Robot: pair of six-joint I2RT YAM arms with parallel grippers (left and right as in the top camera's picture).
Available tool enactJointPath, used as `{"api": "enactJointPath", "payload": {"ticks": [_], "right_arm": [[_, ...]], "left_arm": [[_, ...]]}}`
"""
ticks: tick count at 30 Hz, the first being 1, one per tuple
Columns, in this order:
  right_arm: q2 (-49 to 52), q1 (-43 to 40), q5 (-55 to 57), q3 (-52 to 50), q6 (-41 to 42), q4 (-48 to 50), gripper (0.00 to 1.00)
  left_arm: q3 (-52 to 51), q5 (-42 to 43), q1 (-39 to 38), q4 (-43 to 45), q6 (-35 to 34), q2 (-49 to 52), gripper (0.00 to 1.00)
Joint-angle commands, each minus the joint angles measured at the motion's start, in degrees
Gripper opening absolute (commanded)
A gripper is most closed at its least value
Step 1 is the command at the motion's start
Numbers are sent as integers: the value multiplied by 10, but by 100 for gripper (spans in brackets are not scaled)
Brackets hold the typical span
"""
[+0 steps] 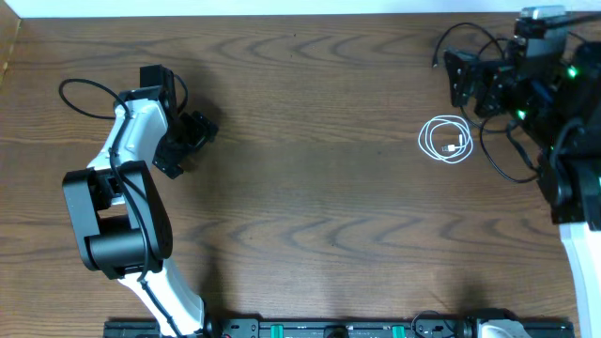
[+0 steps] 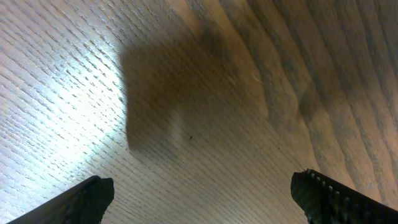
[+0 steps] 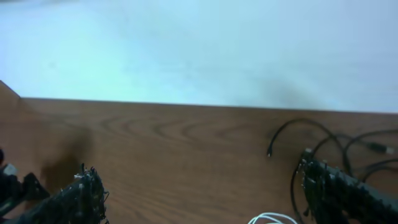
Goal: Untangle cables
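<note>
The white cable [image 1: 445, 139] lies coiled on the counter [image 1: 310, 188] near the right pincer [image 1: 460, 80], on its base side, with black cables [image 3: 305, 121] beyond. Both pincers gape empty (the left pincer [image 1: 188, 141] sits well apart), so the right arm is nearer.

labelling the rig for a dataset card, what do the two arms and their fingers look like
Both arms, left arm and right arm, mix white shells with bulky black joint housings. A black wire loops off the left arm. The fingers are black with toothed edges. Small green lights glow on the right arm.
</note>
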Motion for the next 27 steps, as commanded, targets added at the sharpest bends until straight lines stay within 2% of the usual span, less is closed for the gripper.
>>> {"api": "enactJointPath", "payload": {"ticks": [1, 8, 11, 14, 16, 18, 22, 23, 27], "right_arm": [[-13, 7, 1, 1, -2, -3, 99], [-10, 3, 1, -5, -2, -49, 99], [-23, 3, 1, -18, -2, -31, 99], [-47, 3, 1, -49, -2, 31, 99], [-86, 3, 1, -118, -2, 129, 99], [-128, -2, 1, -182, -2, 169, 99], [-217, -46, 1, -308, -2, 175, 99], [-260, -62, 1, -365, -2, 198, 99], [-378, -75, 1, -495, -2, 222, 99]], "left_arm": [[-4, -7, -1, -3, 3, 6, 98], [-4, -7, -1, -3, 3, 6, 98], [-4, -7, -1, -3, 3, 6, 98], [-4, -7, -1, -3, 3, 6, 98], [-4, -7, -1, -3, 3, 6, 98], [-4, -7, -1, -3, 3, 6, 98], [-4, -7, -1, -3, 3, 6, 98], [-4, -7, -1, -3, 3, 6, 98], [-4, -7, -1, -3, 3, 6, 98]]}}
